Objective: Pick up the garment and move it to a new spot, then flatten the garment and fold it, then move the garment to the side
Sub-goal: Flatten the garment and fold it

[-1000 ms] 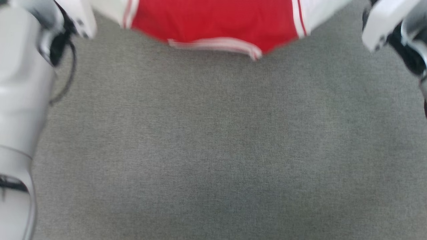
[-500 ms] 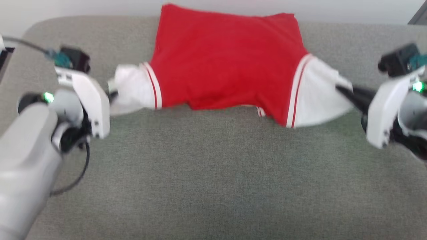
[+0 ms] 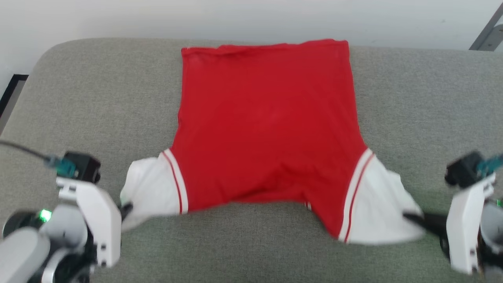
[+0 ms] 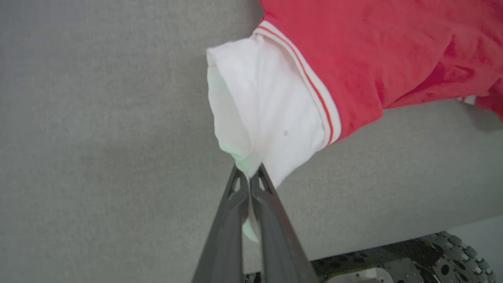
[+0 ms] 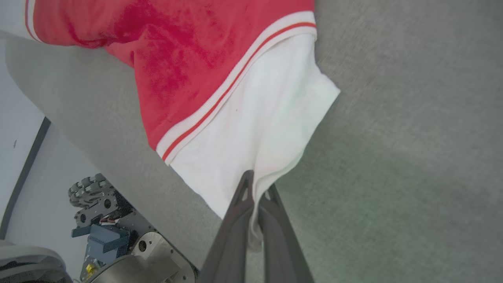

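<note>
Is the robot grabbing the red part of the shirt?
No, the left gripper and right gripper have jaws shut on the garment's white sleeves.

Plain indoor room, grey upholstered surface (image 3: 251,247), white wall (image 3: 235,17)

Head cam: mounted high, faces fwd and down across the grey padded surface (image 3: 251,255) to the wall (image 3: 251,15). L wrist cam: close-up along the left end effector (image 4: 248,175) onto one white sleeve of the garment (image 4: 373,59). R wrist cam — same setup along the right end effector (image 5: 257,186), opposite sleeve. Head view covers both sleeves.
</note>
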Available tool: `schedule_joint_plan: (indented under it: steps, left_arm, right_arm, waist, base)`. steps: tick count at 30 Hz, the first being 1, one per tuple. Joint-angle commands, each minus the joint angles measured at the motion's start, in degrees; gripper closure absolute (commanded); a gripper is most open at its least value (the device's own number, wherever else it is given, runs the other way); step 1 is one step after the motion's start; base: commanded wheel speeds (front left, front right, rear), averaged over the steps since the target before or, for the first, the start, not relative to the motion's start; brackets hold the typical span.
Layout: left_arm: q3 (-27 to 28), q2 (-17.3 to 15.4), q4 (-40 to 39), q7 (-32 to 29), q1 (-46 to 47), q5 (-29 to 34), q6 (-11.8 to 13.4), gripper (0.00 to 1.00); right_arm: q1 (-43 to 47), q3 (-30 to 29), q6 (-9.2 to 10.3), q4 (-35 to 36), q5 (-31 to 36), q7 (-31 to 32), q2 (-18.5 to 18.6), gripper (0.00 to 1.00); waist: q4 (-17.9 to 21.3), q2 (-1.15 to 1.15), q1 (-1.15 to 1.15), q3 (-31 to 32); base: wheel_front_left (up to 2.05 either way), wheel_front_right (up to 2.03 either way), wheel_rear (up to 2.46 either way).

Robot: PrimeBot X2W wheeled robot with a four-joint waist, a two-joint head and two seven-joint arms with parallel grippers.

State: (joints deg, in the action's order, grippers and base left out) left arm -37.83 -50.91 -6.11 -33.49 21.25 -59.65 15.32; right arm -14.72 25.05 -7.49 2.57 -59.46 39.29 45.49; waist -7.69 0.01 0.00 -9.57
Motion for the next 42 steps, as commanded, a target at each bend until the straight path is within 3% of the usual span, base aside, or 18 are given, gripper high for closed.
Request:
schedule_joint_plan:
  steps: [1,6,10,14,15,16,17,18,24,36,42]
  left_arm:
    - [0.63,-1.97,-3.94,-0.81,-4.0,-1.16,3.04,1.0]
    - [0.72,-5.82,-10.45,-1.89,-10.71,-2.84,8.12,1.0]
    - [0.72,-5.66,-11.69,-0.32,-12.61,-2.87,8.66,1.0]
    - [0.34,-3.29,-10.2,2.01,-12.16,-2.29,6.95,1.0]
    - [0.26,-2.64,-9.43,2.5,-11.49,-2.03,6.41,1.0]
    - [0.24,-1.74,-8.78,3.13,-10.71,-1.74,5.78,1.0]
    - [0.24,-0.94,-8.14,3.93,-9.91,-1.33,5.13,1.0]
    - [0.11,-0.1,-7.32,4.59,-9.27,-1.19,4.52,1.0]
    - [-0.23,4.21,-2.91,8.14,-6.15,0.04,1.17,1.0]
    - [0.06,7.29,-0.1,12.08,-3.28,1.82,-1.26,1.0]
    - [-1.02,9.21,1.06,12.81,-1.22,2.48,-2.81,1.0]
  right_arm:
    - [5.03,-2.7,-0.01,2.74,0.46,3.07,-1.1,1.0]
    - [16.36,-11.14,-0.01,9.61,3.79,9.78,-4.86,1.0]
    - [21.28,-15.57,-0.01,13.32,8.0,12.6,-8.99,1.0]
    - [23.48,-17.41,-0.01,14.63,14.68,13.49,-14.81,1.0]
    - [23.01,-17.45,-0.01,13.98,16.78,12.69,-15.95,0.92]
    - [22.67,-16.99,-0.01,12.82,18.14,12.62,-16.95,0.72]
    - [22.38,-16.79,-0.01,11.56,19.43,12.23,-17.84,0.64]
    - [21.5,-16.65,-0.01,10.25,20.86,11.34,-18.61,0.0]
    - [18.11,-15.48,0.2,4.1,24.0,7.71,-21.29,0.0]
    - [10.2,-22.55,-0.01,17.46,24.29,10.5,-21.02,0.0]
    - [-2.18,-24.0,-0.01,15.89,27.02,10.3,-21.22,0.0]
  waist:
    - [-0.15,-0.01,0.0,-0.01]
    - [-0.81,-0.01,0.0,-0.79]
    - [-1.21,-0.01,0.0,-1.91]
    - [-1.71,-0.01,0.0,-3.86]
    - [-1.78,-0.01,0.0,-4.29]
    - [-1.79,-0.01,0.0,-4.67]
    - [-1.79,-0.01,0.0,-5.0]
    - [-1.78,-0.01,0.0,-5.37]
    - [-1.85,-0.01,0.0,-6.69]
    - [-3.11,-0.01,0.0,-9.52]
    - [-4.88,-0.01,0.0,-11.19]
  base:
    - [0.0,0.0,0.0]
    - [0.0,0.0,0.0]
    - [0.0,0.0,0.0]
    - [0.0,0.0,0.0]
    - [0.0,0.0,0.0]
    - [0.0,0.0,0.0]
    - [0.0,0.0,0.0]
    - [0.0,0.0,0.0]
    - [0.0,0.0,0.0]
    - [0.0,0.0,0.0]
    - [0.0,0.0,0.0]
